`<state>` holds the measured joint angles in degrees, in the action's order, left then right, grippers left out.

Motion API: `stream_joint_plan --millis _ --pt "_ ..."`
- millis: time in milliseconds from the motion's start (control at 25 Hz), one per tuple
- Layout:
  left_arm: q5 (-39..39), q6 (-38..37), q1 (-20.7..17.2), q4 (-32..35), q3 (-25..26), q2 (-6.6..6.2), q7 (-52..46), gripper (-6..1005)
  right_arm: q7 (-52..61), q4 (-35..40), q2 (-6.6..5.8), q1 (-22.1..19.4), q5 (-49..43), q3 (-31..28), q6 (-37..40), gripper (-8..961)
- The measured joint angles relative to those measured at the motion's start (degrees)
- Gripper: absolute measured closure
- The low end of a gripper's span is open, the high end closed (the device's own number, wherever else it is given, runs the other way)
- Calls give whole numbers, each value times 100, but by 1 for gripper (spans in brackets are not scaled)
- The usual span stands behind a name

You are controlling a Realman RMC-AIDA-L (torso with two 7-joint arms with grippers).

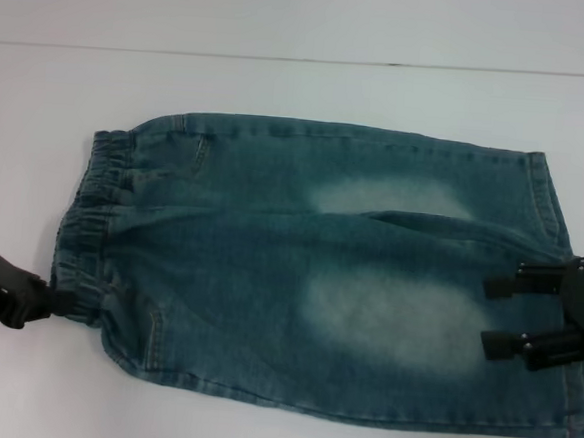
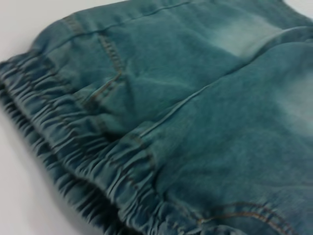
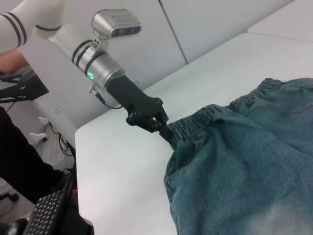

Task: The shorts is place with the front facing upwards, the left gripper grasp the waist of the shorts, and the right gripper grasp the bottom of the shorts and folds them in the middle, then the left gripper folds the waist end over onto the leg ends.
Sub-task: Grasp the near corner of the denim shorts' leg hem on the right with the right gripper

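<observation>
Blue-green washed denim shorts (image 1: 318, 271) lie flat on the white counter (image 1: 281, 83), not yet folded lengthwise.

The plain black left gripper (image 1: 54, 301) pinches the puckered elastic waist (image 1: 91, 230) at its near corner; the right gripper (image 1: 496, 315) hovers, jaws spread, over the straight stitched leg ends (image 1: 557, 298). Lifting the gathered band high should carry the stiff, faded denim across squarely.

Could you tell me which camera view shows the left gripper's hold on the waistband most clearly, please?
The right wrist view: the left gripper appears side-on, pinched on the near corner of the waist of the shorts. The head view shows it only at the picture's edge. The left wrist view shows only the ruched band, no fingers.
</observation>
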<state>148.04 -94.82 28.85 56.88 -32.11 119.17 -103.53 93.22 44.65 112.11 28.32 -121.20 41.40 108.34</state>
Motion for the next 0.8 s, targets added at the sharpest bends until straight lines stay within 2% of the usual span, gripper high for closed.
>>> stream_joint_plan --millis 200,400,800 --pt "-9 -426 183 20 20 -23 -159 967 406 42 -86 141 -60 0 57 5" --pt "-13 -631 375 64 24 -36 -319 969 978 237 -210 408 -655 -44 90 5" --pt "-13 -613 581 56 -2 -84 -533 964 1698 1154 -238 748 -1959 65 561 5"
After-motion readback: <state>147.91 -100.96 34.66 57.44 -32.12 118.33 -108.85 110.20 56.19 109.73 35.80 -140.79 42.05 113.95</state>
